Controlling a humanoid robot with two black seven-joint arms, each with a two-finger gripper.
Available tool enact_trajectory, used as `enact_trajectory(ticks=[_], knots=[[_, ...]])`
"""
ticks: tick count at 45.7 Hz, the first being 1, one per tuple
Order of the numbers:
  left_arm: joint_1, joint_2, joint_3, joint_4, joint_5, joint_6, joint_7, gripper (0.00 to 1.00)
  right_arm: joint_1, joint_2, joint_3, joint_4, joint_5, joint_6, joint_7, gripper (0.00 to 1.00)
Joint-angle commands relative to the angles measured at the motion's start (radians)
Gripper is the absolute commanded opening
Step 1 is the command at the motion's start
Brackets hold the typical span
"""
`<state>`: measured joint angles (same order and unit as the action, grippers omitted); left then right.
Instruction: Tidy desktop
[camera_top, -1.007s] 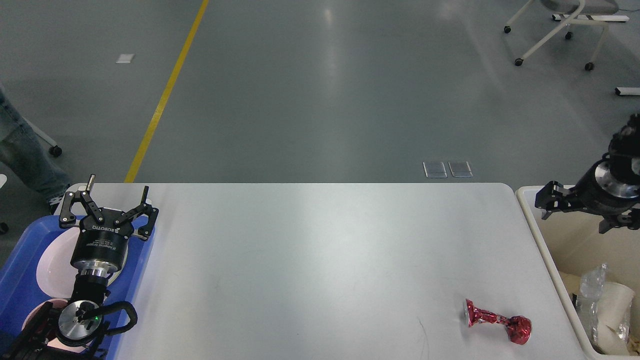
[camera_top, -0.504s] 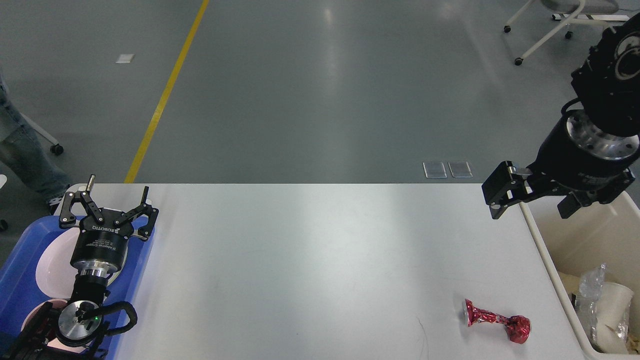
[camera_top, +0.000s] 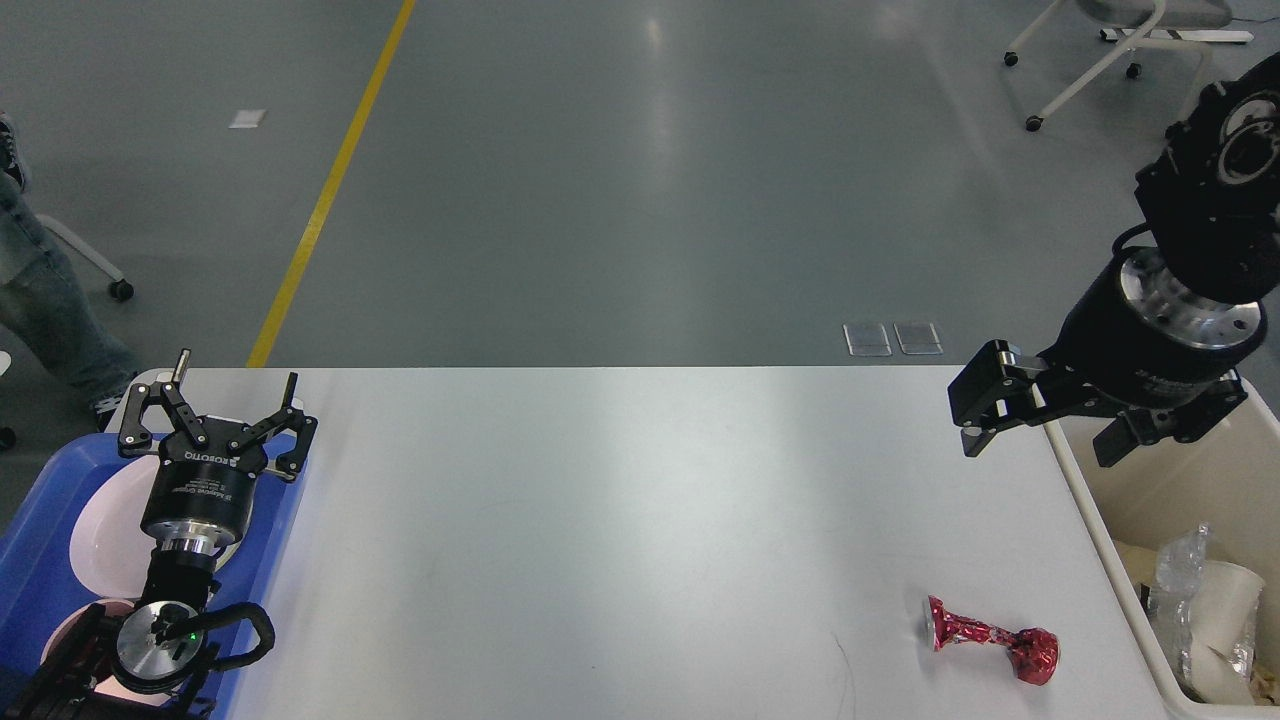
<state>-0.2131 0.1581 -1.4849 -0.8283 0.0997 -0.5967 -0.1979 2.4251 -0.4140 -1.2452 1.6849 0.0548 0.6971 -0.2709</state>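
Two grippers: right gripper (camera_top: 1045, 425) rose and moved well left over desktop (camera_top: 640, 520) corner, jaws apart; left gripper (camera_top: 215, 420) unmoved, jaws apart.

Lots of open room on our desktop, with things only at the edges.

The big middle of the desktop (camera_top: 620, 520) is bare, so we could pass a gripper across it. On the near right lies a red foil wrapper (camera_top: 990, 642), the only thing in the way there. The blue tray (camera_top: 40, 560) with white bowls (camera_top: 105, 525) sits at the left edge, under our left gripper (camera_top: 215, 420). The cream bin (camera_top: 1100, 530) blocks the right edge, and our right gripper (camera_top: 1045, 440) hangs over its far corner.
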Motion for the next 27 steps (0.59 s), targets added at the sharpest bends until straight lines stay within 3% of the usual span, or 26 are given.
enact_trajectory(ticks=[1,5,14,21,27], knots=[[0.000,0.000,0.000,0.000,0.000,0.000,0.000,0.97,-0.040,-0.005,-0.071,-0.011,0.170,-0.105,-0.001,0.97],[0.000,0.000,0.000,0.000,0.000,0.000,0.000,0.97,-0.057,-0.008,-0.108,-0.005,0.267,-0.197,-0.001,0.97],[0.000,0.000,0.000,0.000,0.000,0.000,0.000,0.97,-0.109,-0.043,-0.117,0.010,0.534,-0.270,-0.001,0.91],[0.000,0.000,0.000,0.000,0.000,0.000,0.000,0.97,-0.193,-0.045,-0.117,0.013,0.692,-0.474,0.001,1.00],[0.000,0.000,0.000,0.000,0.000,0.000,0.000,0.97,-0.279,-0.045,-0.100,0.022,0.822,-0.551,0.001,1.00]])
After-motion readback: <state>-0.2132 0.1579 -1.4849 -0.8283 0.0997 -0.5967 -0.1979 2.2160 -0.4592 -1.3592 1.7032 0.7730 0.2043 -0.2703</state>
